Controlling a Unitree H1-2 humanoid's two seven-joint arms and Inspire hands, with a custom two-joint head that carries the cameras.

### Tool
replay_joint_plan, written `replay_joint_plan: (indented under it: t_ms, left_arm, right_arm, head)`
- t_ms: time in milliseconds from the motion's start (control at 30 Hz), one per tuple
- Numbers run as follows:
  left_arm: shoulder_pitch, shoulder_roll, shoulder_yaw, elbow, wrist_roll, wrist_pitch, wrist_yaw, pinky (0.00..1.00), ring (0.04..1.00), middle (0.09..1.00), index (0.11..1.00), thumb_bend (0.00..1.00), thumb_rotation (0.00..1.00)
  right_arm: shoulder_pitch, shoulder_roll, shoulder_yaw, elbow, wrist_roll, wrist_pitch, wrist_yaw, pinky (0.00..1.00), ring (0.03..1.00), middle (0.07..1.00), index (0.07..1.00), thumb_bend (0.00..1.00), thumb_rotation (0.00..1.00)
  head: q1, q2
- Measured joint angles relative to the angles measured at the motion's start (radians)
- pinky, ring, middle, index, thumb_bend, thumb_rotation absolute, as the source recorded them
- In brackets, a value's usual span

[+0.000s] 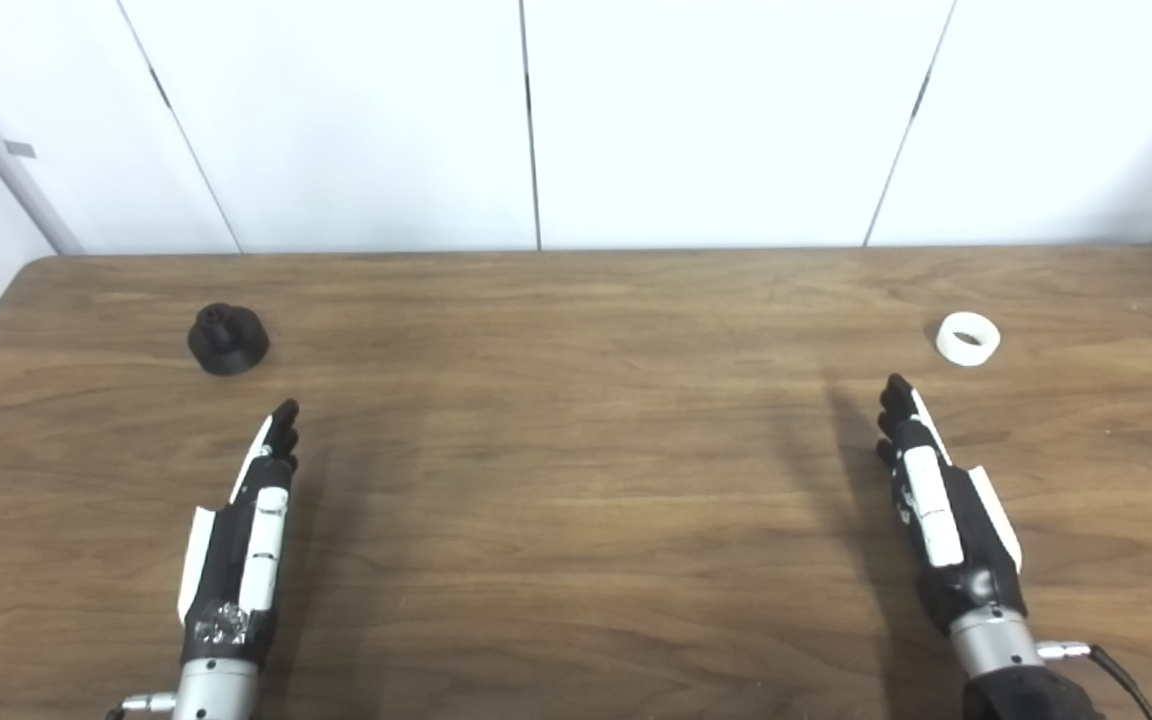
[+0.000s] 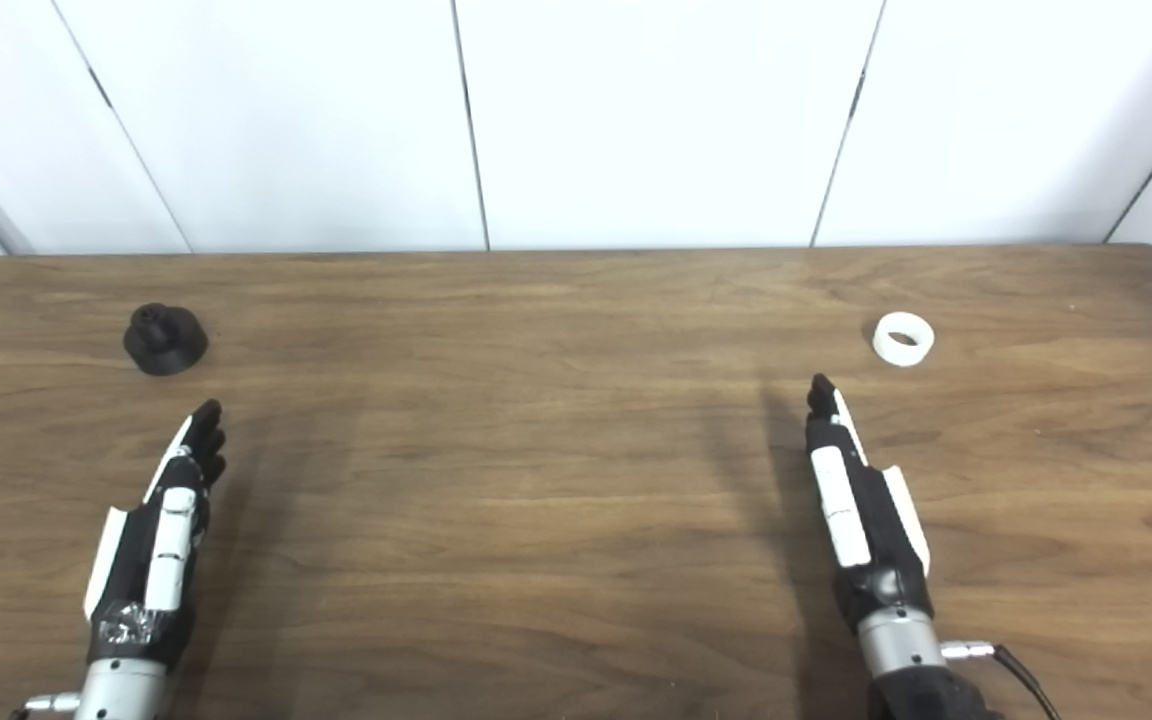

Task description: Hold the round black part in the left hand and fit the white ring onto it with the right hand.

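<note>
Nothing is done yet: the round black plastic part (image 1: 227, 339) sits near the wooden bench's (image 1: 576, 480) far left corner, the white plastic ring (image 1: 968, 338) near its far right, while the left robot hand (image 1: 251, 520) and right robot hand (image 1: 936, 500) hover empty, fingers extended.

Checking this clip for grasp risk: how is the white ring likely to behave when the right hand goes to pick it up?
The white ring looks like a stiff, thin-walled band, probably light, so a touch from the open right hand may slide it on the smooth table. It seems to lie flat, hole up, so it should not roll unless tipped on edge.
</note>
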Motion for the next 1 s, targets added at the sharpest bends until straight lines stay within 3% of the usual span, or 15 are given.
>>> replay_joint_plan:
  t_ms: [333,500,633,767,1000]
  left_arm:
    - [0.0,0.003,0.001,0.0,0.002,0.0,0.0,1.0,1.0,1.0,0.98,0.45,0.95]
    - [0.0,0.003,0.0,0.0,0.003,0.0,0.001,1.0,1.0,1.0,0.975,0.45,0.93]
    - [0.001,0.001,-0.001,-0.001,0.022,0.002,0.003,1.0,1.0,0.996,0.964,0.47,0.92]
    - [0.001,-0.01,-0.003,-0.003,0.038,0.009,0.007,1.0,1.0,0.98,0.947,0.47,0.89]
    - [-0.001,-0.027,-0.011,-0.002,0.085,0.006,0.022,1.0,1.0,0.979,0.943,0.51,0.89]
  right_arm:
    - [0.0,0.001,0.002,0.0,-0.006,0.001,0.0,1.0,1.0,1.0,1.0,0.55,1.0]
    - [0.0,0.0,0.001,-0.009,-0.007,0.009,-0.001,1.0,1.0,1.0,1.0,0.54,1.0]
    - [0.001,-0.004,-0.002,-0.012,0.0,0.016,0.001,1.0,1.0,1.0,1.0,0.55,1.0]
    - [0.001,-0.011,-0.012,-0.012,0.025,0.018,0.006,1.0,1.0,1.0,1.0,0.52,1.0]
    - [0.002,-0.043,-0.027,-0.01,0.068,0.016,0.031,1.0,1.0,1.0,1.0,0.5,1.0]
  head:
    - [0.0,0.005]
    - [0.044,0.002]
    - [0.089,-0.011]
    - [0.202,-0.054]
    - [0.284,-0.087]
